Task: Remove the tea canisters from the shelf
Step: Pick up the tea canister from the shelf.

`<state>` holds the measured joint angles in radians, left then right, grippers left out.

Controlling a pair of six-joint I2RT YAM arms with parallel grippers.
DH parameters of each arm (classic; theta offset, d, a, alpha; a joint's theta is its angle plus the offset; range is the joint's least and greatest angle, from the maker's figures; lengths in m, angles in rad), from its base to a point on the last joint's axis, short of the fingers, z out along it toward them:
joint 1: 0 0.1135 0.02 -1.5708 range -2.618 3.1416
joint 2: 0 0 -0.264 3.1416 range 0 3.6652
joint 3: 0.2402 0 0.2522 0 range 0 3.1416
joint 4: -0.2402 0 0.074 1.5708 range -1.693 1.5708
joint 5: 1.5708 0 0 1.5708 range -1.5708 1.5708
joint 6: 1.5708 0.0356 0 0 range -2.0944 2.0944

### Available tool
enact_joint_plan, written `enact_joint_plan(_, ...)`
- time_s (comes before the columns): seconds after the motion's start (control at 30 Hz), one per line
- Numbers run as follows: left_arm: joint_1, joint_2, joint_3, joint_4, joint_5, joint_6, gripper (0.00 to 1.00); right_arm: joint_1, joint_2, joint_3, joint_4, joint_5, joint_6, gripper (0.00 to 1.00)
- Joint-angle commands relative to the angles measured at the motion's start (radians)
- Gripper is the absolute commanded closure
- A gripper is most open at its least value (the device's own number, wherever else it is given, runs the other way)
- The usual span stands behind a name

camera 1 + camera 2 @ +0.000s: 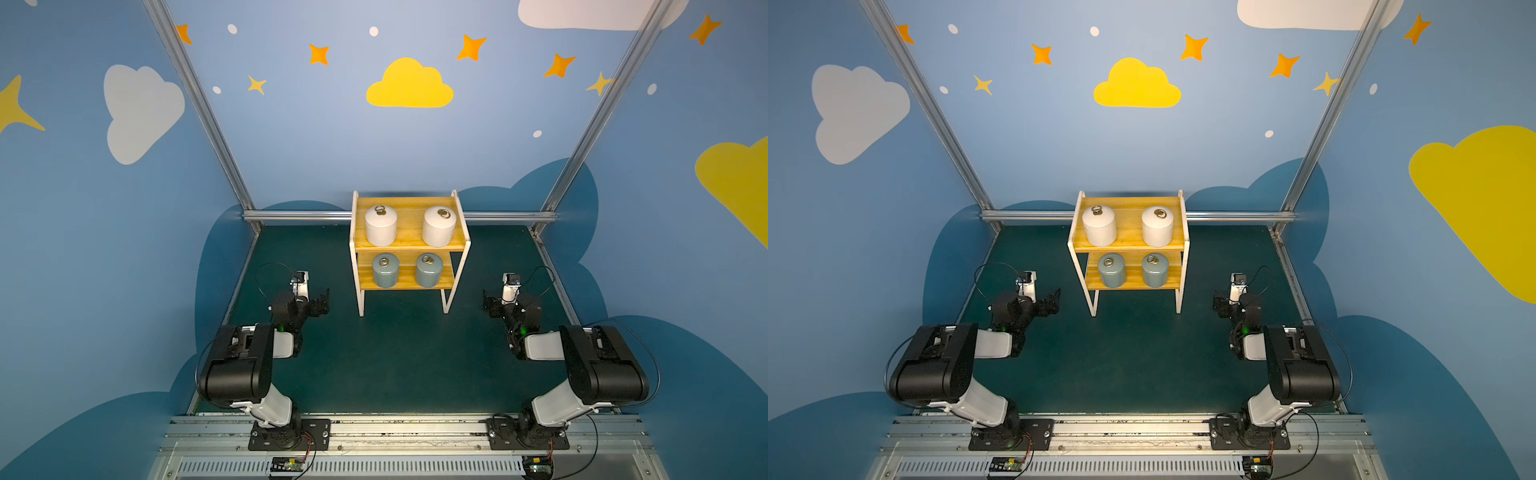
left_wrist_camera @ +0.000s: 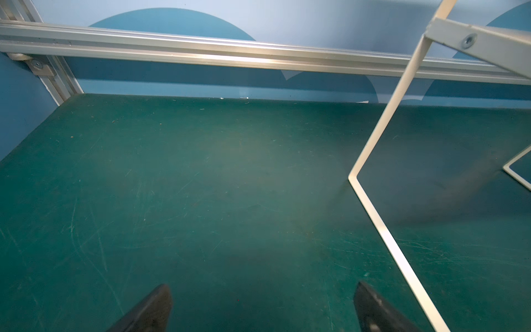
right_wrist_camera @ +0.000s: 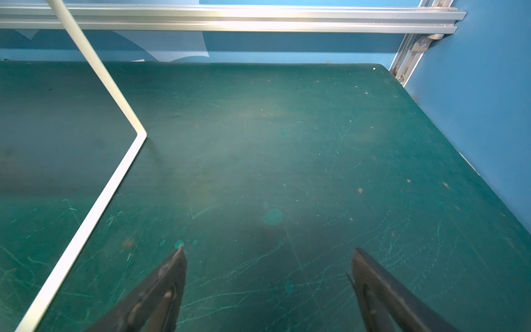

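Note:
The shelf (image 1: 409, 222) stands at the back middle of the green mat, seen in both top views. Two white tea canisters (image 1: 381, 229) (image 1: 439, 228) sit on its upper board and two grey-blue ones (image 1: 385, 272) (image 1: 429, 271) on the lower board, all upright with brass rings on their lids. My left gripper (image 1: 322, 303) hovers low to the left of the shelf's front leg, open and empty (image 2: 263, 287). To the shelf's right, my right gripper (image 1: 490, 305) is also open and empty (image 3: 268, 250). Each wrist view shows only the white shelf foot (image 2: 382, 230) (image 3: 86, 218), no canister.
An aluminium rail (image 1: 299, 215) runs along the back edge behind the shelf, with slanted posts at both corners. Blue walls close in the mat (image 1: 399, 357) on three sides. Both arm bases sit on the front rail (image 1: 407, 432).

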<state>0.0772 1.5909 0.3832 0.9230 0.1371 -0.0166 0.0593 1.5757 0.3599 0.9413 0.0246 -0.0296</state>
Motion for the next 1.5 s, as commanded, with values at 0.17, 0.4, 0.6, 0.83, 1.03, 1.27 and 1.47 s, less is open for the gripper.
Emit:
enact_joint_plan(0.17,-0.001,-0.041,0.0,-0.03,0.005,-0.006,0.01,-0.007,-0.023,0.009,-0.006,-0.003,0.012,0.09)
enact_joint_plan(0.4,0.003,-0.284,0.072,-0.338,0.026,-0.024,0.02,0.002,-0.305,0.065,-0.415,0.034,0.054,0.09)
enact_joint_plan(0.6,-0.019,-0.491,0.151,-0.619,0.079,-0.076,0.05,0.005,-0.649,0.104,-0.812,-0.066,0.081,0.09)
enact_joint_plan(0.83,-0.071,-0.731,0.186,-0.823,0.089,-0.098,0.05,0.024,-0.889,0.194,-1.101,-0.14,0.126,0.09)
enact_joint_plan(1.03,-0.113,-0.812,0.27,-0.99,0.194,-0.135,0.06,0.07,-0.897,0.366,-1.29,-0.227,0.148,0.09)
enact_joint_plan(1.27,-0.179,-0.829,0.345,-1.049,0.275,-0.16,0.06,0.17,-0.822,0.556,-1.436,-0.244,0.128,0.09)
enact_joint_plan(1.47,-0.221,-0.83,0.437,-1.096,0.315,-0.126,0.05,0.228,-0.797,0.671,-1.501,-0.261,0.12,0.09)
